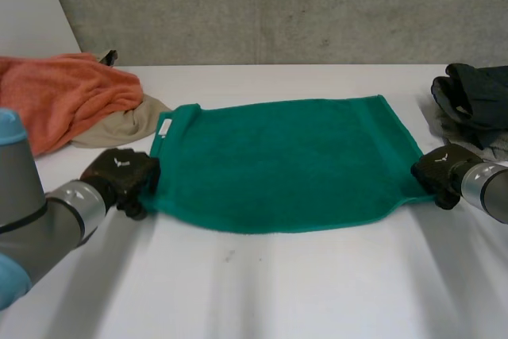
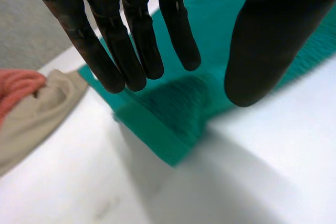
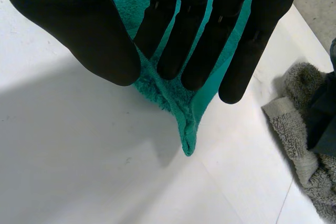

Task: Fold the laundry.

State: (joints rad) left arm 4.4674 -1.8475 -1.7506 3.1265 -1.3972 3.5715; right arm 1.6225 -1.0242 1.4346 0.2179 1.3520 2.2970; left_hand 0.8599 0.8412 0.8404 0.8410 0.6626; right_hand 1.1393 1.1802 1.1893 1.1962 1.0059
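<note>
Left hand [image 1: 119, 174] sits at the near left corner of the green towel [image 1: 278, 164], low over the white table [image 1: 278, 291]. In its wrist view the fingers [image 2: 128, 51] are straight and the thumb [image 2: 268, 51] stands well apart from them, with the towel's corner showing in the gap past the fingertips, so nothing is clamped. Behind this hand, at the table's far left, an orange cloth [image 1: 55, 93] is heaped, and a beige cloth [image 1: 131, 123] lies partly under it, just beside the towel's far left corner. The towel is spread wide across the middle of the table between the two hands. A small white label [image 1: 164, 127] shows on its left edge, and its near edge bows a little between them. At the towel's near right corner is the right hand [image 1: 440, 168]. Its wrist view shows straight fingers [image 3: 184, 45] and thumb [image 3: 100, 35] closed together on the cloth, pinching it, with the gathered corner tip poking out beyond the fingertips. Farther right, a dark garment [image 1: 476, 97] lies bunched on a grey towel [image 3: 299, 135] near the table's right edge.
</note>
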